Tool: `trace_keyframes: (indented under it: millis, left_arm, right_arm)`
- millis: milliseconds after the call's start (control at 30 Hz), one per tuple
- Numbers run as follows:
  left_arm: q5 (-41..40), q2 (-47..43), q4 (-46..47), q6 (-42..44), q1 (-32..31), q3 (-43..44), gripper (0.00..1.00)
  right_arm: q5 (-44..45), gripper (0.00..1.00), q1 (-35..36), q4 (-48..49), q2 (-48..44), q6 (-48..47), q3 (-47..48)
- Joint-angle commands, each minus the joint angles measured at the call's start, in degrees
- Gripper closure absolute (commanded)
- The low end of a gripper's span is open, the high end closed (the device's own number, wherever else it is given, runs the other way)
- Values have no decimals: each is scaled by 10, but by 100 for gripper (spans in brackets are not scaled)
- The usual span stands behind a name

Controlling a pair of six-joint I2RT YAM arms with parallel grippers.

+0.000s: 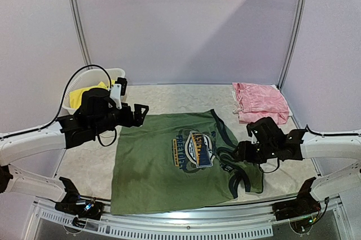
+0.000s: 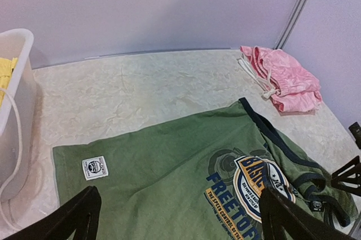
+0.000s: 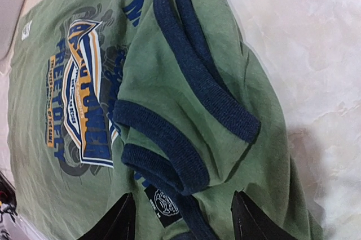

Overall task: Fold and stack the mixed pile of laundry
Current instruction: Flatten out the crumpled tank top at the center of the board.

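Since it lies spread flat with the print up, the top (image 1: 169, 167) looks laid out for folding. It fills the middle of the desk (image 1: 169, 96), hem toward 9 o'clock and neck toward 3 o'clock. Its round graphic (image 1: 194, 150) sits at the centre. At about 4 o'clock the navy-trimmed straps (image 3: 186, 99) are flopped back onto the chest in a bunch, so that end probably wants smoothing before any fold.

The right pincer (image 1: 237, 152) hangs low at that bunch. Its fingers (image 3: 251, 217) stand partly open on either side of the trim and grip nothing, a pose that suits picking up a strap. The left pincer (image 1: 141, 114) hovers over the hem corner at 10 o'clock, wide and also empty, likely ready to pin or lift that side.

Farther out, the pink garment (image 1: 260, 102) lies folded at 1 o'clock, well apart from the top and seemingly parked there. At 10 o'clock, the yellow garment (image 1: 90, 90) waits inside the white basket (image 1: 115, 74).

By count: one top, one pink garment, one yellow garment only partly visible, one basket and two pincers. Nothing but the pink garment is folded or stacked yet.
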Motion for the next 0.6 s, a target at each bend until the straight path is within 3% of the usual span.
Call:
trace_keyframes:
  millis: [0, 567]
  left_arm:
    - [-15, -36, -31, -9, -5, -28, 0]
    - [-22, -95, -67, -10, -5, -60, 0]
  right_arm:
    - [-1, 41, 2, 129, 12, 79, -44]
    - [13, 44, -3, 204, 54, 153, -84]
